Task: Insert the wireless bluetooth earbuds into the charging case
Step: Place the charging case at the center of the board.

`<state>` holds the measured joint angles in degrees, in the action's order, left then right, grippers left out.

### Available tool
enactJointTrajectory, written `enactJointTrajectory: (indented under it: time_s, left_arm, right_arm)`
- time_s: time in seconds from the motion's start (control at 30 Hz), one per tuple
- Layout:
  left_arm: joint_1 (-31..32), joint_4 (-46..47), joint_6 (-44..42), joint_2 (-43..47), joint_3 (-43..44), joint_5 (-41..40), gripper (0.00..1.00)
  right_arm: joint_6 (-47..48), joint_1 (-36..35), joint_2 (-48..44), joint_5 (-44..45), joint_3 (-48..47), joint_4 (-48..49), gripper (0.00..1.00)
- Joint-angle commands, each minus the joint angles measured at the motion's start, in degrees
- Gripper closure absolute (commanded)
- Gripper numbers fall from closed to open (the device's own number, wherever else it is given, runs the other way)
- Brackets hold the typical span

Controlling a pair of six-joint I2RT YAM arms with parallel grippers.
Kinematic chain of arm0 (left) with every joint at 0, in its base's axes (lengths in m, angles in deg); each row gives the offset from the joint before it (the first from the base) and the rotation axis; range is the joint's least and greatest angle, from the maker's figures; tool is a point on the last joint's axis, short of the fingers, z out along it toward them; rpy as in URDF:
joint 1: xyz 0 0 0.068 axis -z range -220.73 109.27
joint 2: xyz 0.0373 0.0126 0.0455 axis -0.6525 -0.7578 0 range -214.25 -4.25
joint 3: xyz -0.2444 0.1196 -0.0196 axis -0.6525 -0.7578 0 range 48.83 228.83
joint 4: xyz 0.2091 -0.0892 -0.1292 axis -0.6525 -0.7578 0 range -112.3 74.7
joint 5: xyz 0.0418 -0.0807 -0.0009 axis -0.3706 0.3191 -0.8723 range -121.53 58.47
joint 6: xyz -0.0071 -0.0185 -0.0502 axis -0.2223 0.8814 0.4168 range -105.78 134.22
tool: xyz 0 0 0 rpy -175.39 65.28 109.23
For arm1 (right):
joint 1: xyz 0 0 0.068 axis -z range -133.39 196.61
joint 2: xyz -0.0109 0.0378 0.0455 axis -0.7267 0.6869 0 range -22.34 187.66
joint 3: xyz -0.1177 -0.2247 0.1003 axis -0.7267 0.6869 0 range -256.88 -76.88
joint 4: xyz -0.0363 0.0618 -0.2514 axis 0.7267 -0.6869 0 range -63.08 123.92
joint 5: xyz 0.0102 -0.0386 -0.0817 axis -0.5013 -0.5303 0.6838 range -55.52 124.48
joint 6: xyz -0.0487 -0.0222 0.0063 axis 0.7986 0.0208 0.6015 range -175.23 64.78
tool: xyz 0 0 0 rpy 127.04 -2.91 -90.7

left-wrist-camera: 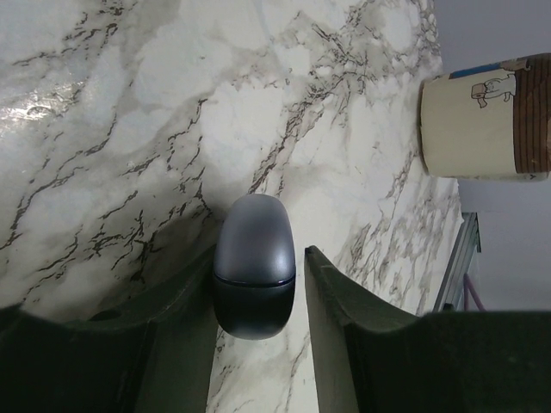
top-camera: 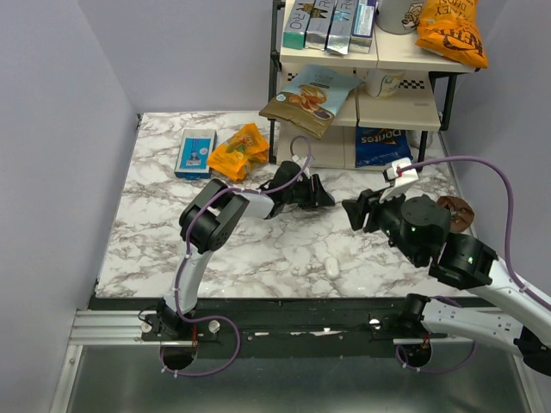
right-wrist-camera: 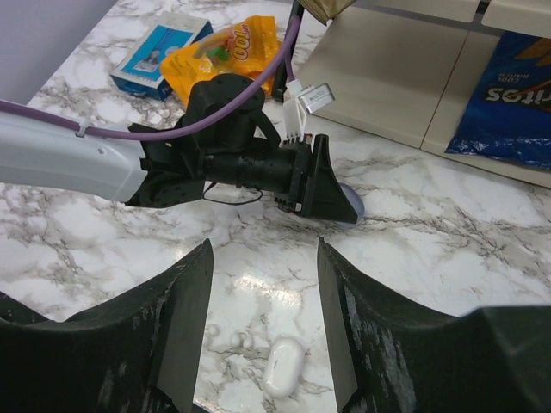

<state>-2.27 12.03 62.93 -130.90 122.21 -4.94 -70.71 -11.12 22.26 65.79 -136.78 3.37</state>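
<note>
Flanking a smooth grey-blue oval charging case (left-wrist-camera: 254,284), the left gripper (left-wrist-camera: 260,252) stands slightly parted, a thin gap on one side; the right gripper (right-wrist-camera: 264,249) hangs spread and empty. Lying near the foot of the cream shelf rack (top-camera: 405,107), the case looks light, hard and slippery, best pinched across its flanks. Its lid is shut, no earbuds show, and a white oval pod (right-wrist-camera: 282,366) farther from the rack looks like another charging case.

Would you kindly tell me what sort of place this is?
Most likely a robot test cell staged like a pantry: a marble-pattern tabletop boxed in by plain walls, two arms bolted at its near edge, and a shelf rack of snack bags.
</note>
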Motion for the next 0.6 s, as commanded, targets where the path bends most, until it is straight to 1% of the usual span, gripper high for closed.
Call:
enactJointTrajectory:
  time_s: [0.0,0.03,0.07,0.1,0.17,0.57]
  left_arm:
    - [-0.4,-2.4,-0.5,2.0,-2.9,0.8,0.47]
    - [-0.5,-2.5,-0.6,2.5,-3.3,0.7,0.46]
    - [-0.8,-2.6,-1.0,3.6,-3.9,0.4,0.4]
    - [-1.1,-2.9,-1.2,4.2,-5.2,0.1,0.26]
    - [-1.6,-3.1,-1.9,6.1,-6.8,-0.1,0.25]
    - [-6.5,-2.4,-4.4,15.5,-17.7,-1.1,0.24]
  right_arm:
    - [-0.8,0.3,-1.2,1.6,-0.8,-1.1,0.39]
    - [-1.0,0.2,-1.2,1.6,-0.7,-1.4,0.39]
    - [-1.1,0.3,-1.2,1.7,-0.7,-1.4,0.39]
    - [-1.2,0.2,-1.4,1.7,-0.4,-1.4,0.39]
    - [-1.6,0.3,-1.5,1.6,-0.2,-1.5,0.39]
    - [-2.7,0.2,-1.1,0.9,2.7,-1.4,0.39]
